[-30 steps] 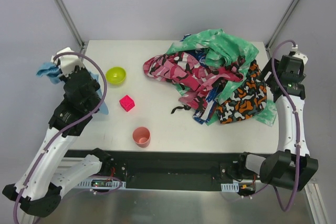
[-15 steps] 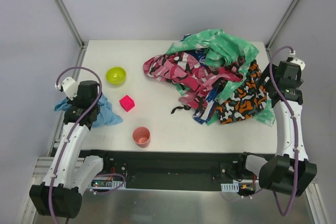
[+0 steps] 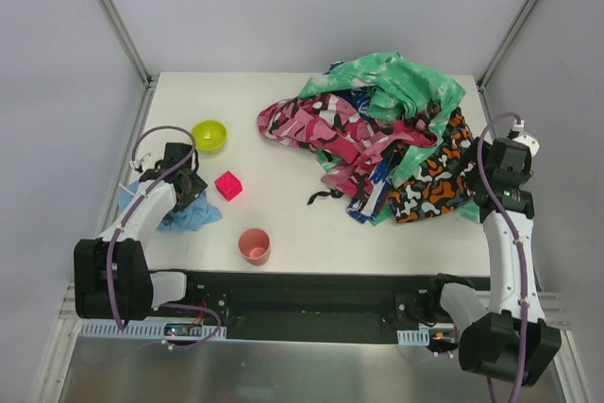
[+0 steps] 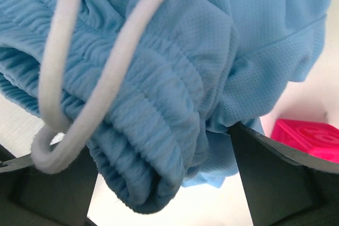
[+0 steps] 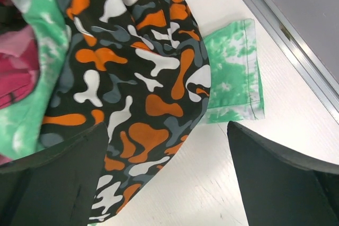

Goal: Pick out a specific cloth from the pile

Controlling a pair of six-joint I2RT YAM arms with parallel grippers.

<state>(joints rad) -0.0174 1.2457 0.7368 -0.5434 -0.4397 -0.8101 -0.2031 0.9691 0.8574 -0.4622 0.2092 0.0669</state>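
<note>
The light blue cloth [image 3: 195, 216] lies crumpled on the table at the near left, apart from the pile [image 3: 377, 134] of green, pink and orange camouflage fabrics at the back right. My left gripper [image 3: 181, 193] sits low over the cloth. In the left wrist view the cloth [image 4: 175, 72] with its white drawstring [image 4: 114, 72] bulges between the spread jaws of the left gripper [image 4: 164, 183], which is open and not pinching it. My right gripper [image 3: 498, 169] is open at the pile's right edge, over the orange camouflage fabric [image 5: 132, 67] and bare table [image 5: 175, 183].
A pink cube [image 3: 227, 185] sits just right of the cloth, also seen as the pink cube [image 4: 307, 138]. A yellow-green bowl [image 3: 209, 135] stands behind it and a pink cup [image 3: 254, 245] near the front edge. The table's left edge runs close to the left arm.
My left arm has come down and back with the blue cloth, which now rests on the table, and its jaws have opened. The right arm has drifted slightly nearer.
</note>
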